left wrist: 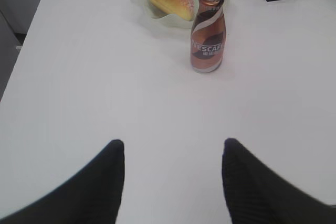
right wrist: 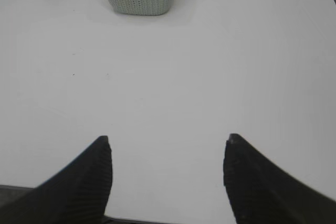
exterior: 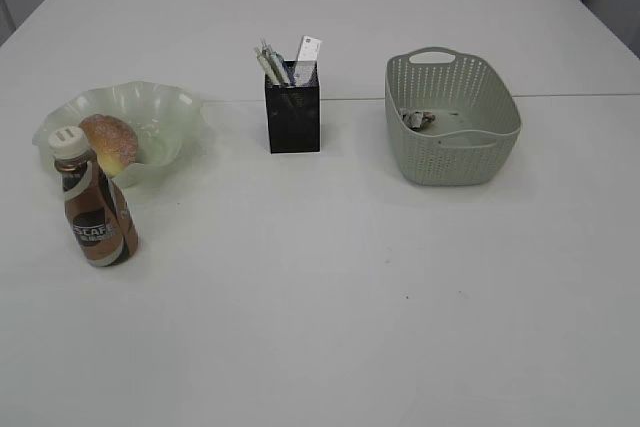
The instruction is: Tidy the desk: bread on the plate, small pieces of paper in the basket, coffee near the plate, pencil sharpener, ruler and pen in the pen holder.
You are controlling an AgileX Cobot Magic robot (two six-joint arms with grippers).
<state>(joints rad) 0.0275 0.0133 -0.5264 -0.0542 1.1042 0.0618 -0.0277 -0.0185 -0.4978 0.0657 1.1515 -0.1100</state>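
Bread (exterior: 110, 140) in plate (exterior: 165, 105), at left of desk (exterior: 330, 297). Coffee (exterior: 95, 209) upright just in front of plate (white cap on, label facing forward). Pen holder (exterior: 292, 112) mid-desk, ruler (exterior: 306, 55) and pens (exterior: 268, 64) standing in it; pencil sharpener not made out. Basket (exterior: 490, 137) at right, small pieces of paper (exterior: 416, 119) lying inside on its floor. Left gripper (left wrist: 172, 153) spread wide, nothing between fingers, over bare desk short of coffee. Right gripper (right wrist: 168, 150) likewise released, empty, well apart from basket.

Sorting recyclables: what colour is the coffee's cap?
White; the coffee cap shows best in the left wrist view.
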